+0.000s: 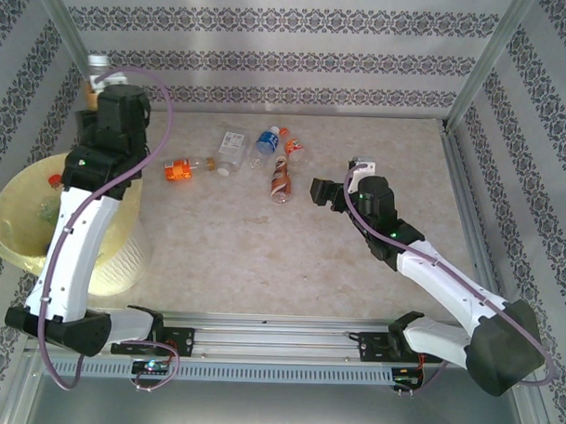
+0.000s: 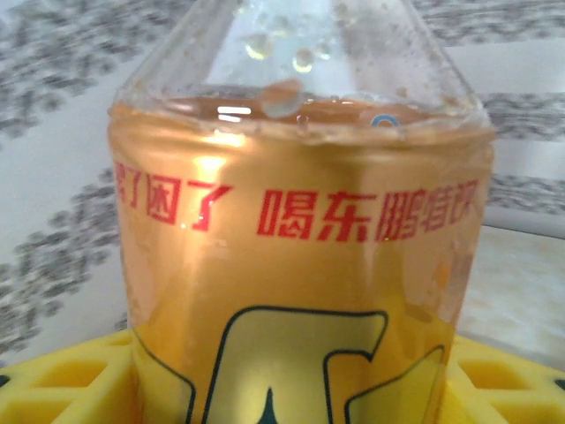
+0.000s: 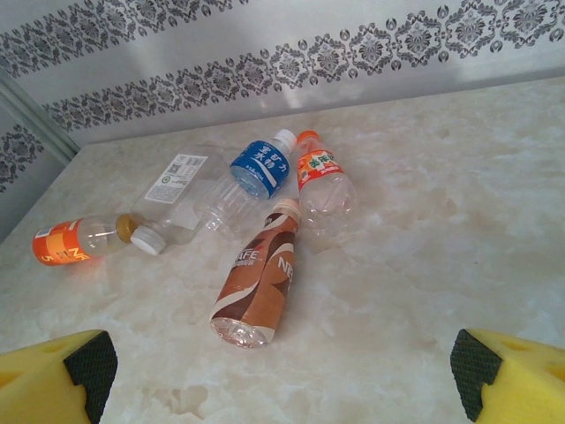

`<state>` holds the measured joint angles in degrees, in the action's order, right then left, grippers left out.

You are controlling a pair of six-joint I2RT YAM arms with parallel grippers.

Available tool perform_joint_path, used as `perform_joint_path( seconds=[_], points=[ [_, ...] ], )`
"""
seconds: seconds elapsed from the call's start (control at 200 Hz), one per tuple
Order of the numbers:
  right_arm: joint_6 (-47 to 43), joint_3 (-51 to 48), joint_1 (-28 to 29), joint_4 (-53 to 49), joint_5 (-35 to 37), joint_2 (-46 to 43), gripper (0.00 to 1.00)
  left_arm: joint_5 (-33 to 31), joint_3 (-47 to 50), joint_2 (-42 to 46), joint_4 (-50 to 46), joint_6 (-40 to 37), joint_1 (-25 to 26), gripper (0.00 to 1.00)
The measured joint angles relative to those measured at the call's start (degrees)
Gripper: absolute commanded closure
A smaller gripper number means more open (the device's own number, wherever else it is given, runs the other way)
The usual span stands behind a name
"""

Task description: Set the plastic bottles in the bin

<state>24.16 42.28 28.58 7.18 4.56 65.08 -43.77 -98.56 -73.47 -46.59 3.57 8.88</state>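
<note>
Left fingers (image 2: 62, 382) are clamped on a yellow-label bottle (image 2: 300, 291), raised by the back wall near the bin (image 1: 10, 238). A couple of bottles are inside it. Five bottles (image 3: 262, 165) wait on the surface (image 1: 263, 258), and the right fingers (image 3: 53, 378) are spread wide and empty.

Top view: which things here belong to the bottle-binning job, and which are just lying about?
Job: bin; yellow-labelled bottle in the left gripper; brown bottle; blue-label bottle; orange-capped bottle; clear bottle; orange-label bottle.
Just there: purple cables; patterned walls; metal rail.
</note>
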Motion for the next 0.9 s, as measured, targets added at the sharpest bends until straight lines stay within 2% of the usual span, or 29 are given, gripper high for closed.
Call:
perform_joint_path(
  seconds=[0.2,0.575,0.739,0.899],
  points=[
    [0.1,1.8,-0.3,0.4,-1.6,2.7,0.02,-3.0,1.6,3.0,-4.0,2.2,-10.5,0.39],
    [0.2,5.0,-0.3,0.7,-4.7,5.7,0.02,2.4,11.6,9.1,-7.1,3.0,-30.4,0.38],
    [0.1,5.2,-0.3,0.8,-5.5,6.3,0.02,3.2,16.1,10.5,-8.2,3.2,-36.0,0.38],
    [0.1,5.3,-0.4,0.8,-5.6,6.3,0.02,2.7,18.8,10.9,-9.2,4.4,-37.8,0.34]
  ],
)
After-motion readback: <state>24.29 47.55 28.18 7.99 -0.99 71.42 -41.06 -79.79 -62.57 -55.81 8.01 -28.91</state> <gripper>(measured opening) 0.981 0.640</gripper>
